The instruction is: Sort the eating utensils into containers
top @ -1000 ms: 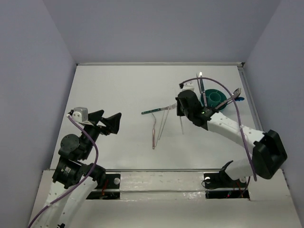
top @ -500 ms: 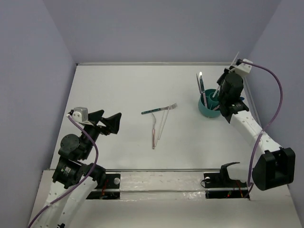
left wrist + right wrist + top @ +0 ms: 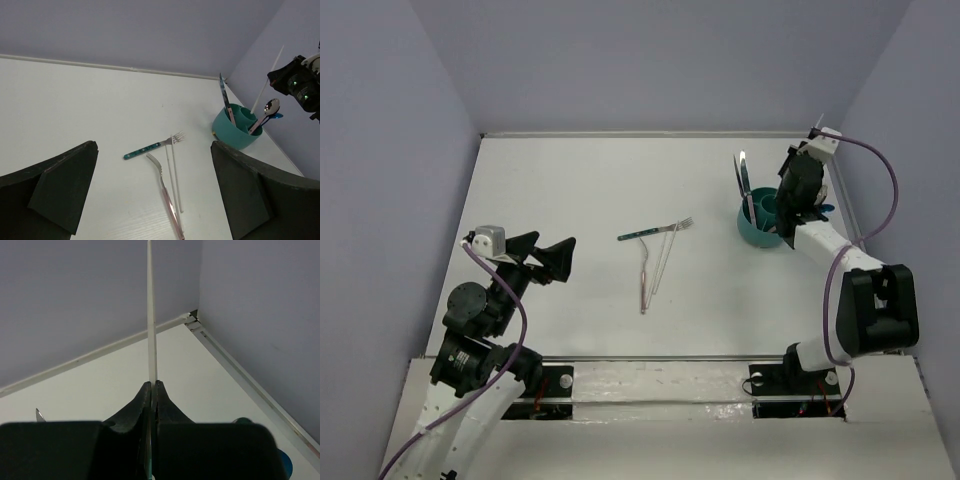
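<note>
Far right corner of the tabletop: teal cup (image 3: 752, 233) stands close to the right edge. Already inside, leaning on its wall: a silver spoon (image 3: 270, 106), a blue spoon (image 3: 275, 116) and a knife-like blade (image 3: 225, 95).

Right gripper (image 3: 151, 385) is poised above the cup, fingers clenched flat on a white chopstick (image 3: 150, 315). The stick stands nearly upright and about half of it rises above the fingers. From the left wrist view its lower end seems to reach the cup mouth; whether it touches the bottom I cannot tell.

Left gripper (image 3: 550, 248) hangs near the near left corner, jaws spread wide and holding nothing.

Middle of the table, four pieces lie loose:
- teal-handled fork (image 3: 655, 231), lying crosswise
- pink-handled fork (image 3: 644, 275), running toward the near edge
- two more white chopsticks (image 3: 665, 262), just beside the pink fork, their far ends at the teal fork's neck

Handling, as judged: the chopstick is light, stiff, smooth and thin, so it may pivot or slip in a flat pinch. A grip near mid-length suits carrying. Letting go low in the cup should keep it from bouncing out. The two loose chopsticks lie flat on the table, so the fingers must straddle one across its width and close down at the surface. Lifting it may nudge the teal fork. The forks look heavier and are best pinched across the handle.
</note>
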`<action>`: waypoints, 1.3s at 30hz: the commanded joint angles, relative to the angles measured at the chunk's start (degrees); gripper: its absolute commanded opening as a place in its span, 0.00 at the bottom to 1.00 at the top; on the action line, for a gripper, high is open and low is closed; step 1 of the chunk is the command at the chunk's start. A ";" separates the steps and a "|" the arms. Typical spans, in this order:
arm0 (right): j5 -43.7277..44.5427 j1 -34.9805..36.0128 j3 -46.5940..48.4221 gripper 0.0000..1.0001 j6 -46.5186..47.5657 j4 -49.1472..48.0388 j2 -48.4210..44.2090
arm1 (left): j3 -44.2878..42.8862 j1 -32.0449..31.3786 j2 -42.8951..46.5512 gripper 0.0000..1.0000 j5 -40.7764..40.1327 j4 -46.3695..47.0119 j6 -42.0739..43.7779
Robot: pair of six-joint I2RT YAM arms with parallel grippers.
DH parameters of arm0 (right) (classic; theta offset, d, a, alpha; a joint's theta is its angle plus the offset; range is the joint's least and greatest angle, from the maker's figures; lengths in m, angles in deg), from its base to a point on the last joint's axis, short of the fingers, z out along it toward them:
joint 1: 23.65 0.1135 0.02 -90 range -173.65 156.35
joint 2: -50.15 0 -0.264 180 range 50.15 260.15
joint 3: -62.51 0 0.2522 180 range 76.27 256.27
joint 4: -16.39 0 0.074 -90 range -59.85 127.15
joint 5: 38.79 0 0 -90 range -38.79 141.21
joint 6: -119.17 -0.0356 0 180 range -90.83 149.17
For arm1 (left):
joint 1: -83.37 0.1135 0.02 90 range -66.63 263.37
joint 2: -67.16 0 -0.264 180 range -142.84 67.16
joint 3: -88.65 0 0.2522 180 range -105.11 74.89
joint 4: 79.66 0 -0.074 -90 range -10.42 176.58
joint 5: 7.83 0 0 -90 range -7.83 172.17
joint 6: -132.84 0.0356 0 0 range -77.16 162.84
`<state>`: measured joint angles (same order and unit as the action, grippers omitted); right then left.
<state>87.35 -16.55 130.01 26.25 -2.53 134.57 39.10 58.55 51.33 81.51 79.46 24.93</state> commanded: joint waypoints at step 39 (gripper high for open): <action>-8.38 35.69 -5.24 0.73 -23.70 28.02 -2.54 | -1.39 -0.41 -0.95 0.99 0.40 2.54 0.25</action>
<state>76.69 15.01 122.25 9.33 18.89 125.96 39.10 58.55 50.94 81.51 79.46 24.93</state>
